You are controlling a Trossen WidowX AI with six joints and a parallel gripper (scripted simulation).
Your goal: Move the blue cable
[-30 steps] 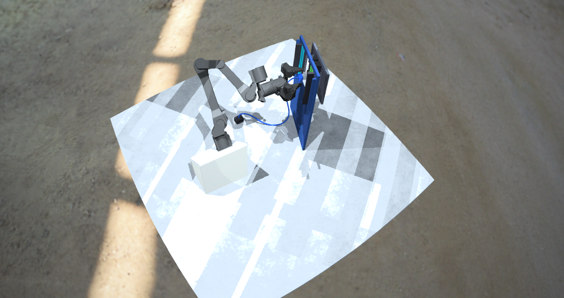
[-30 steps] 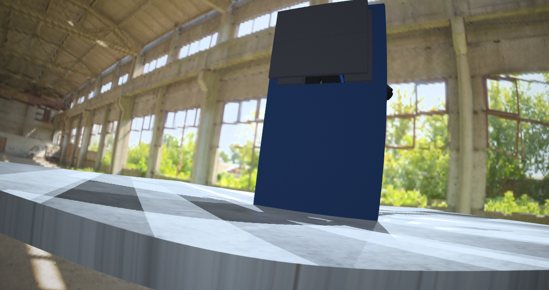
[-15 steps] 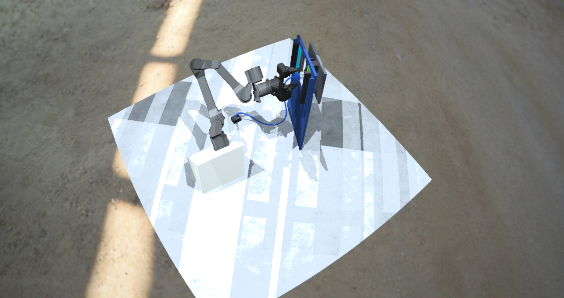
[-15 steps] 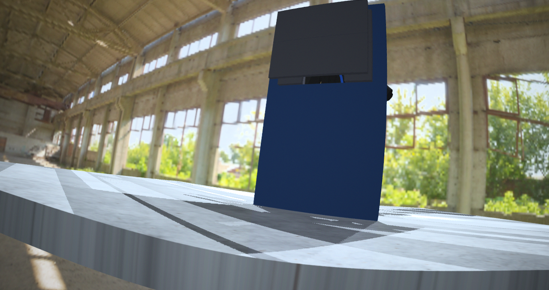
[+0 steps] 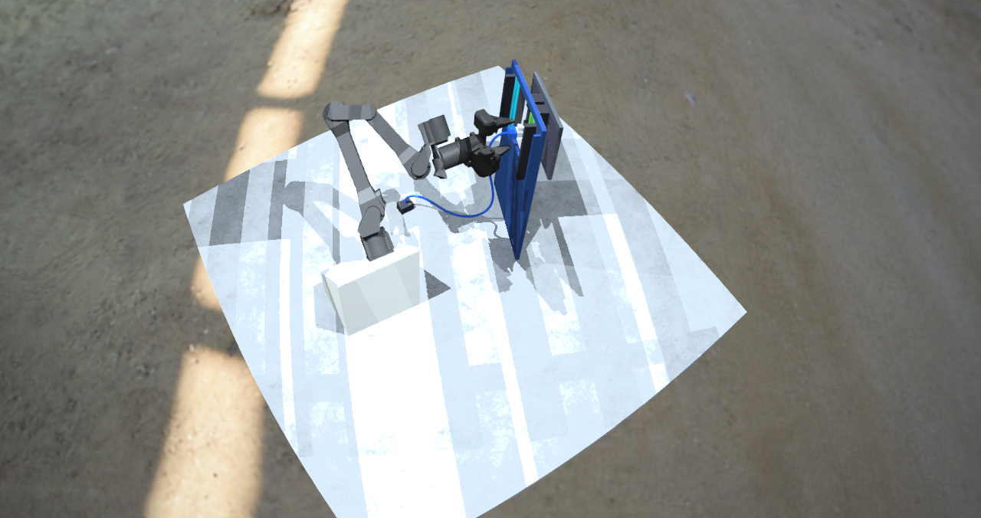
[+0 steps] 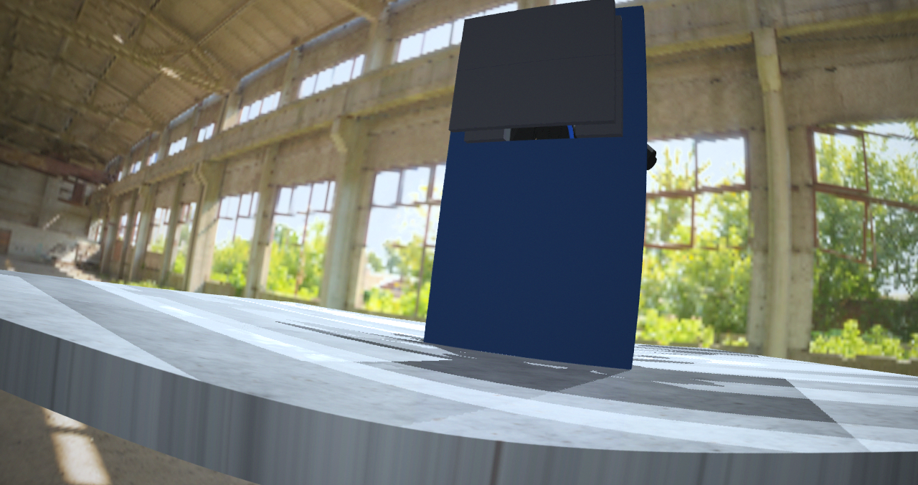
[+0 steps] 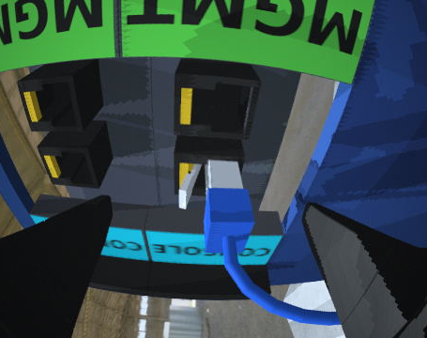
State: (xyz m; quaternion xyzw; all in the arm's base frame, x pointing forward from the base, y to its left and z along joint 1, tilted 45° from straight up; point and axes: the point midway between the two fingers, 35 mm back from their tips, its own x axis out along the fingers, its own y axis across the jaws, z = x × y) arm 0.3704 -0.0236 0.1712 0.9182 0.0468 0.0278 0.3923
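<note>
Plug at the CONSOLE port, claw spread on either side

The blue plug (image 5: 512, 132) (image 7: 228, 213) sat at the lower port (image 7: 209, 143) in the right-hand half of my wrist view, its clear nose reaching the opening. How deep it went I could not tell. Its pale tab (image 7: 190, 188) stuck out at a slant beside the nose. My claw (image 5: 510, 136) (image 7: 211, 210) was spread wide and pinched nothing; one finger stood on each side of the plug, both apart from it.

A cyan label (image 7: 175, 249) reading CONSOLE ran below the ports, upside down to me and partly covered by the plug. Green labels (image 7: 241, 47) marked MGMT crossed the top. Two more sockets (image 7: 93, 94) (image 7: 104, 155) showed in the left-hand half, one above the other.

From the plug, the blue cable (image 5: 473, 215) (image 7: 269, 305) curved away behind one finger in the wrist view. From above, it looped down and across to a small black block (image 5: 405, 205) near the foot of my arm (image 5: 352, 158). I stood on a white box (image 5: 380, 288), facing the upright blue rack (image 5: 540, 130) (image 6: 538, 245) on the worktop (image 5: 582, 391) (image 6: 449, 411). The exterior view showed the rack's back, which hid most of me.
</note>
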